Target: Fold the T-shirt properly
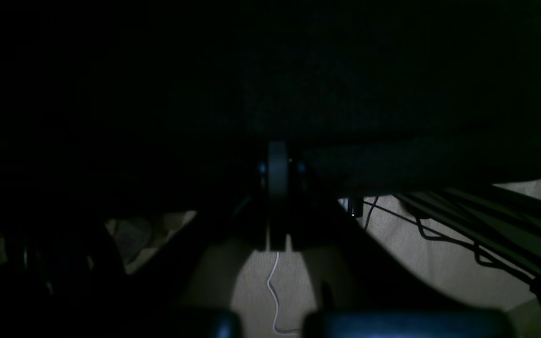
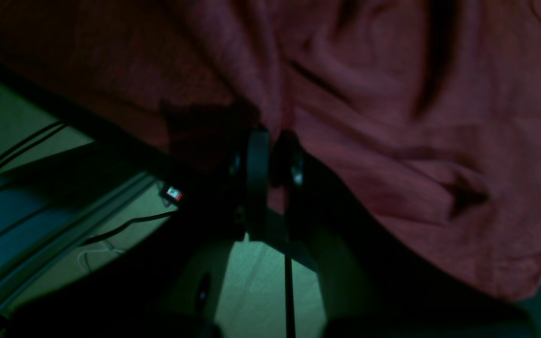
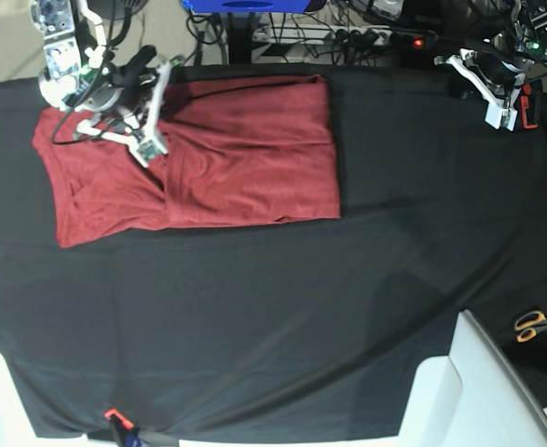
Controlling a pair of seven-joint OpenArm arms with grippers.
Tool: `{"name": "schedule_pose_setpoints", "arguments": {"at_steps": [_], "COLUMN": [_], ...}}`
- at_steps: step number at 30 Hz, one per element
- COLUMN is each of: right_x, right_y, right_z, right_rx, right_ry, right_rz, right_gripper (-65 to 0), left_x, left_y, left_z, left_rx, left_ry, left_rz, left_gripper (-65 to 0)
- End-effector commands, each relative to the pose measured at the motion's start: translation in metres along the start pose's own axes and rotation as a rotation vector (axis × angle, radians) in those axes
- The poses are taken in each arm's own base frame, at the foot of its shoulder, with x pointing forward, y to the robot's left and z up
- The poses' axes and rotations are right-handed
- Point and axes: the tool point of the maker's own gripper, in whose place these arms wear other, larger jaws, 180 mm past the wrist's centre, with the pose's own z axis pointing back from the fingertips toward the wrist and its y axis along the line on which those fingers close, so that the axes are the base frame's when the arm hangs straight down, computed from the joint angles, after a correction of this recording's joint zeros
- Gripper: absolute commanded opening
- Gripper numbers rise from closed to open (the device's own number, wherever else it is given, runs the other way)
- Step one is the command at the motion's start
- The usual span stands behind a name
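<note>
Brick-red knit, the shirt (image 3: 208, 158) lies on the black cloth (image 3: 273, 317) in the far corner of the table on the base view's left side, partly folded into a rough rectangle, with a straight edge toward the table's middle and a rumpled, creased part under the arm. The right gripper (image 2: 273, 141) sits over the shirt's far edge near the table's rim, its jaws nearly together above the red fabric; the wrist view shows folds lying below the fingers. The left gripper (image 1: 280, 159) is at the opposite far corner, well apart from the shirt, jaws together and holding nothing. Orange-handled scissors (image 3: 537, 325) lie near the table's edge.
</note>
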Motion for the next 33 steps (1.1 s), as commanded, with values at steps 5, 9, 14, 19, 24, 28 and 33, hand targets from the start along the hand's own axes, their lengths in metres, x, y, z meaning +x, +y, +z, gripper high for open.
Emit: {"name": "schedule_pose_setpoints", "arguments": {"at_steps": [5,9,14,19,24,28,33], "right_x": [-0.003,-0.005,-0.014,-0.017,0.001,0.012,0.026], "right_y": [0.007,0.008,0.006,0.003,-0.002,-0.004,-0.009], "right_z": [0.003,0.002,0.003,0.005,0.023,0.034,0.042], "right_rx": [0.011,0.014,0.010,-0.001,-0.035,-0.054,-0.076], "right_ry": [0.005,0.014,0.068,0.092,0.058,0.032,-0.011], "right_rz": [-0.001,-0.004,-0.005,-0.010,0.015,0.032,0.037], "right_gripper": [-60.9,-60.3,-60.0,-59.9,-45.9,-25.4,-20.9], "left_x": [0.003,0.003,0.003,0.003,0.003,0.002,0.001], "left_y": [0.004,0.004,0.004,0.003,0.002,0.002,0.003], "left_z": [0.002,0.003,0.003,0.002,0.002,0.002,0.003], "left_rx": [0.007,0.009,0.009,0.007,0.005,0.005,0.007], "left_ry": [-0.001,-0.002,-0.002,-0.002,-0.001,0.000,0.001], "left_rz": [-0.019,-0.017,-0.017,-0.016,-0.016,-0.016,-0.014], "left_gripper": [-65.0,-65.0,-65.0,-65.0,-65.0,-65.0,-65.0]}}
